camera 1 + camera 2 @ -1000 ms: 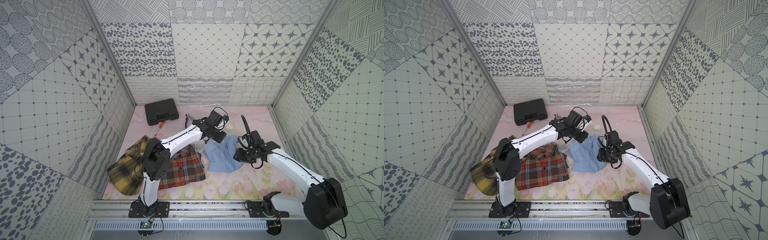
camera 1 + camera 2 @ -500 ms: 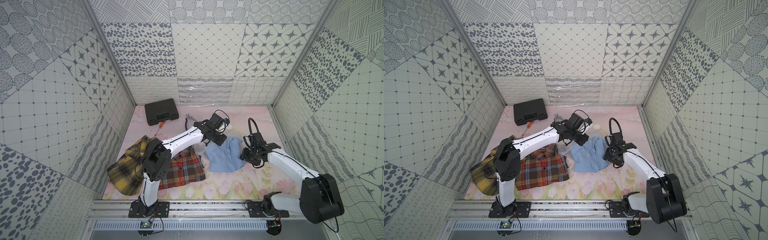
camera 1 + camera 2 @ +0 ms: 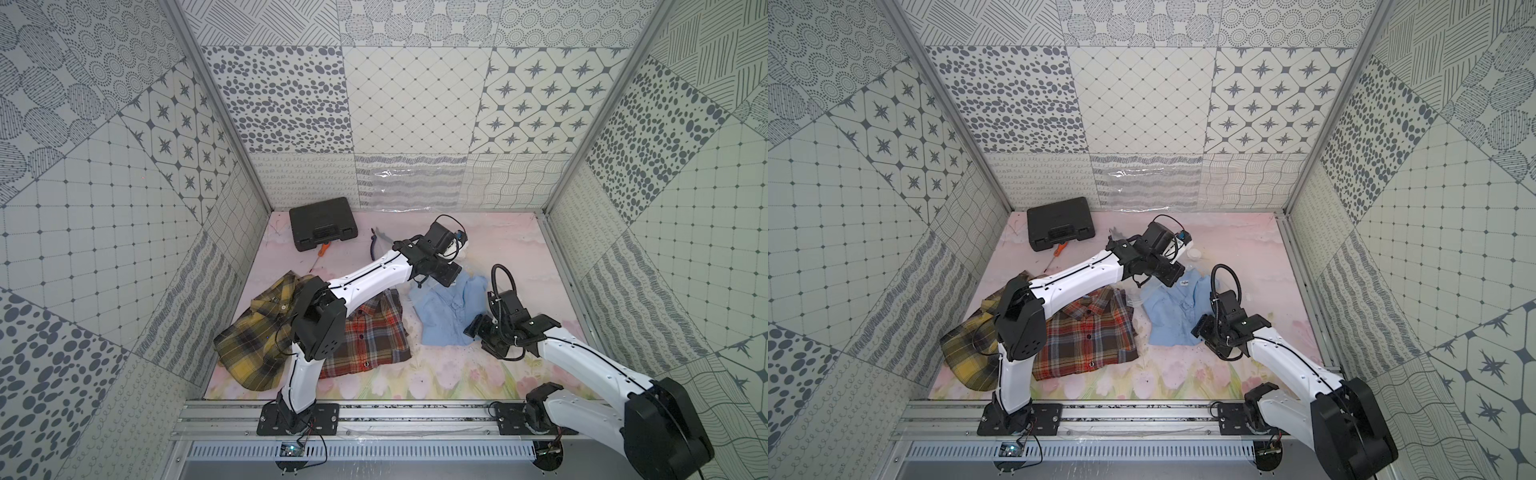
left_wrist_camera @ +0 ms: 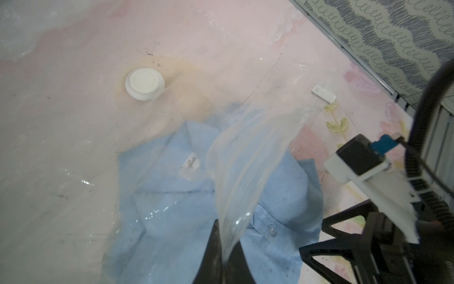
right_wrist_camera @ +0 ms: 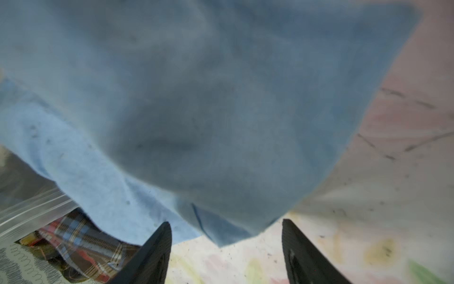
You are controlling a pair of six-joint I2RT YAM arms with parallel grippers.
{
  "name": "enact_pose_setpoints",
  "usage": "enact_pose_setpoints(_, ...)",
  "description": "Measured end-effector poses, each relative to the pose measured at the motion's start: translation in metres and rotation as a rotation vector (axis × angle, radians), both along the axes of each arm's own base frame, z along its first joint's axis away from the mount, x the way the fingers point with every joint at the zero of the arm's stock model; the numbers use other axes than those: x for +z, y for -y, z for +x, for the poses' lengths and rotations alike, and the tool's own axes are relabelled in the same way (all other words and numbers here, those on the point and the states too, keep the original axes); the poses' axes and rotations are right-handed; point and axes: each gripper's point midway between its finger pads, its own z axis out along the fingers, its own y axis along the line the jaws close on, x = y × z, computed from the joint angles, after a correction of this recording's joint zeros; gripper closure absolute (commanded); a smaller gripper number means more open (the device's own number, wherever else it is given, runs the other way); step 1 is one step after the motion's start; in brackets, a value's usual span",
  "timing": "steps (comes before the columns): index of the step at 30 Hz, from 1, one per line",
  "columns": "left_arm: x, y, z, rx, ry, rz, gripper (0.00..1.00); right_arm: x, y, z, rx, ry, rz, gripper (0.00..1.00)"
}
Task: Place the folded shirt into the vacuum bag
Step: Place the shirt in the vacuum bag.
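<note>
Spare shirts: a yellow plaid shirt (image 3: pixel 257 332) and a red plaid shirt (image 3: pixel 370 336) lie on the left of the desk (image 3: pixel 415 386), outside this job; I leave them alone.
Left fingers (image 4: pixel 208 258): together, clamped on the top film of the vacuum bag (image 4: pixel 245 152), lifting it into a clear arch over the mouth.
Bag position: flat on the desk toward the back wall, with its valve cap (image 4: pixel 144 84) beyond the collar.
Blue shirt (image 3: pixel 449 316): collar and shoulders already lie under the plastic; the hem end lies outside the mouth, on the desk.
Right fingers (image 5: pixel 154 255): apart, gripping nothing, low beside the hem, with one hem corner lying in the gap between them.
Step in hand: as I judge it, feeding the rest of the shirt through the mouth.
Doing it well, left side: I hold the film high and taut so that the mouth is wider than the shirt.
Doing it well, right side: I close on the hem through all its layers, then slide it flat along the desk toward the valve cap, slowly, so that the fold survives.
Risk: if the film sags, I think the cloth will bunch at the lip.
</note>
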Motion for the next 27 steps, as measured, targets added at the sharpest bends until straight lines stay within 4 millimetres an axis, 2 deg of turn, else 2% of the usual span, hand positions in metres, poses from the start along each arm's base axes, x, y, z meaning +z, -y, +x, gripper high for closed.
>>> enact_pose_setpoints(2,0.001,0.004,-0.003,-0.010,0.003,-0.002,0.98,-0.004,-0.004,0.006,-0.041,0.012,0.037,0.63)
enact_pose_setpoints(4,0.002,0.008,-0.006,-0.018,0.004,-0.004,0.98,-0.003,-0.011,0.017,-0.085,0.047,0.087,0.78)
enact_pose_setpoints(7,0.002,0.011,-0.009,-0.026,0.004,-0.003,0.98,-0.001,-0.018,0.033,-0.136,0.085,0.142,0.87)
enact_pose_setpoints(12,0.000,0.014,-0.015,-0.038,-0.001,0.003,0.98,0.025,-0.028,0.074,-0.198,0.193,0.234,0.92)
enact_pose_setpoints(15,-0.001,0.014,-0.018,-0.043,-0.006,0.009,0.98,0.046,-0.026,0.105,-0.236,0.262,0.281,0.92)
enact_pose_setpoints(18,-0.005,0.014,-0.020,-0.046,-0.013,0.017,0.98,0.061,-0.023,0.125,-0.258,0.310,0.298,0.90)
enact_pose_setpoints(21,-0.007,0.014,-0.022,-0.049,-0.017,0.021,0.98,0.055,-0.019,0.136,-0.273,0.316,0.292,0.86)
enact_pose_setpoints(27,0.001,0.019,-0.025,-0.061,-0.015,0.002,0.98,0.014,-0.015,0.134,-0.285,0.244,0.243,0.83)
